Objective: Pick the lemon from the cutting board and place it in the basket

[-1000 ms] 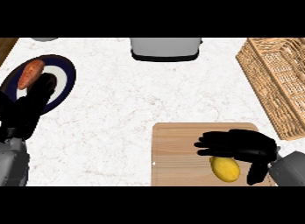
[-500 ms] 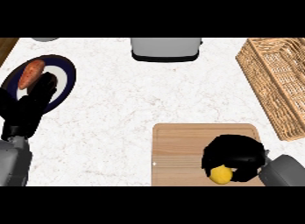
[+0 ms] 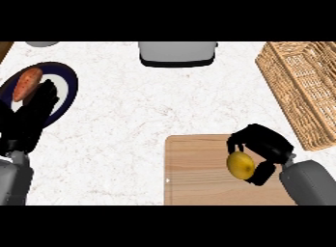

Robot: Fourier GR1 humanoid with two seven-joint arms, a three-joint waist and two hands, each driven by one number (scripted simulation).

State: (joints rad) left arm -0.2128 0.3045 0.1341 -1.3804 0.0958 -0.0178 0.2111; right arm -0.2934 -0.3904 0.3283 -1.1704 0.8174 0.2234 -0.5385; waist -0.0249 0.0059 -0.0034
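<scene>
The yellow lemon (image 3: pixel 241 164) is in my right hand (image 3: pixel 262 150), whose black fingers curl round it from the right and above. Hand and lemon are over the right part of the wooden cutting board (image 3: pixel 199 173) at the lower middle. I cannot tell whether the lemon still touches the board. The wicker basket (image 3: pixel 311 91) stands at the right edge, beyond the board and apart from the hand. My left hand (image 3: pixel 22 119) rests open at the left, fingers up, over the rim of a dark plate.
A dark blue plate (image 3: pixel 63 89) with a reddish sausage-like food (image 3: pixel 27 83) lies at the far left. A grey toaster-like appliance (image 3: pixel 178 53) stands at the back middle. White marble counter stretches between plate and board.
My right hand has closed round the lemon and moved slightly up and back with it; the lemon now shows at the hand's left side. The left hand has barely moved.
</scene>
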